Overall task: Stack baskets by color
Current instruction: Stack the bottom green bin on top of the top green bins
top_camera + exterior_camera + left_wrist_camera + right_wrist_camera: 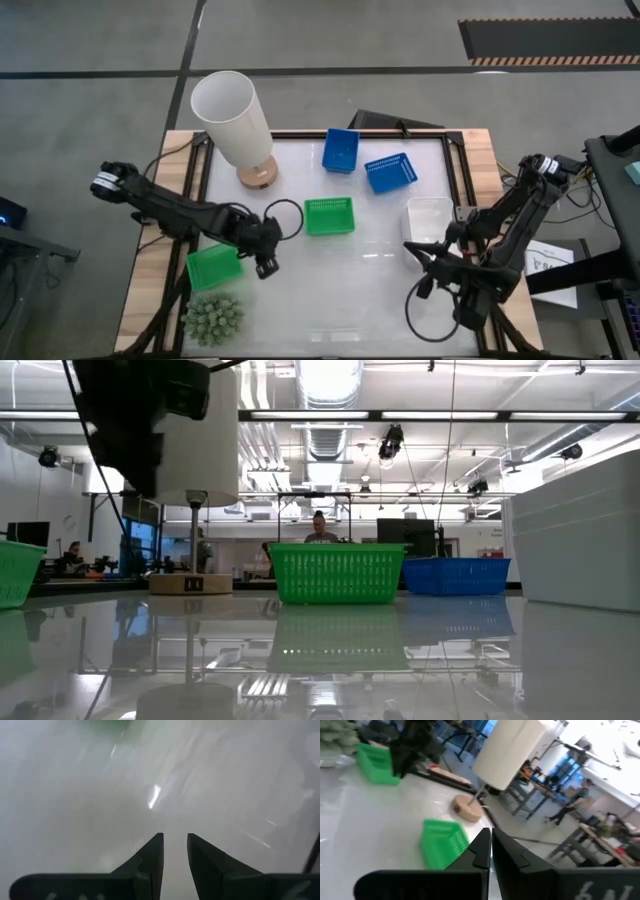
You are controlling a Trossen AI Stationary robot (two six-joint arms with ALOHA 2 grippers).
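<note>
My left gripper [268,266], narrowly parted and empty, hovers beside one green basket [213,267]; my right gripper [412,250] is pinched shut (empty). Blue baskets [340,150] remain unstacked; white baskets [431,218] look stacked.

The right claw [490,851] has its two dark fingers pressed together, holding nothing. Beyond them on the glossy white surface [365,827] sits a green mesh plastic basket [443,843], with a second green mesh basket [377,763] farther off. A tall white cylinder lamp [512,751] rises from its round wooden base [467,809].
</note>
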